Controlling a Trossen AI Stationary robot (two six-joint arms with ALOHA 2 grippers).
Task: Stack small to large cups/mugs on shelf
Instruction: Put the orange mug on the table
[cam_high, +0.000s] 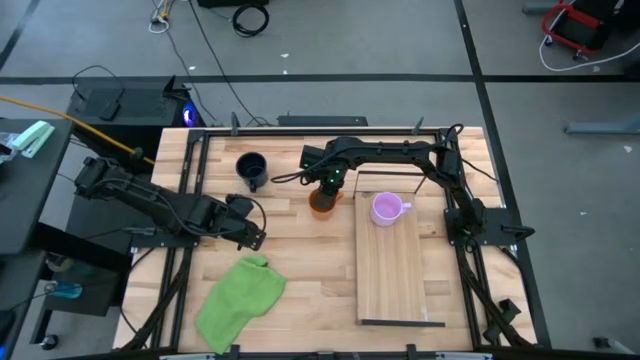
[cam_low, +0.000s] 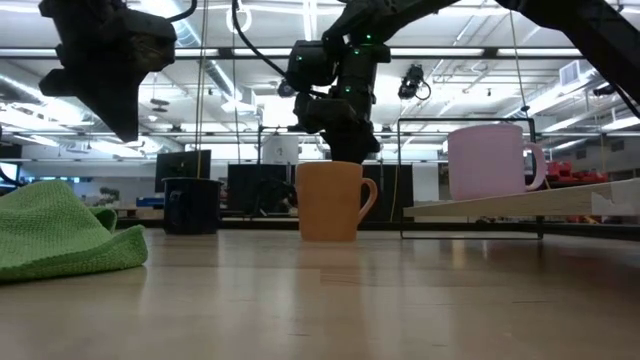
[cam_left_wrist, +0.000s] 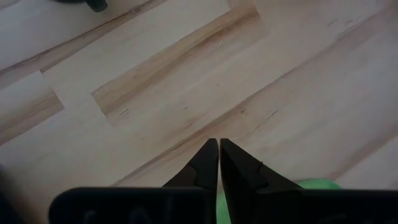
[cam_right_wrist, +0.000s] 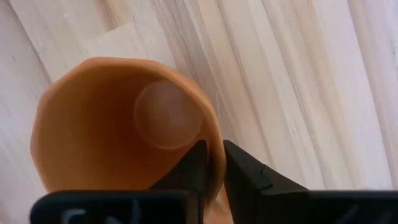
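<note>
Shelf lies on table, R of centre. Purple mug upright on shelf's far end. Black mug well L of shelf. Orange mug just L of shelf, under right gripper: arm reaches down, fingers pinching mug rim. Left gripper shut, empty, hangs above table near green cloth.

Right tool reaches inward, fingers pinched — left tool raised, closed.
</note>
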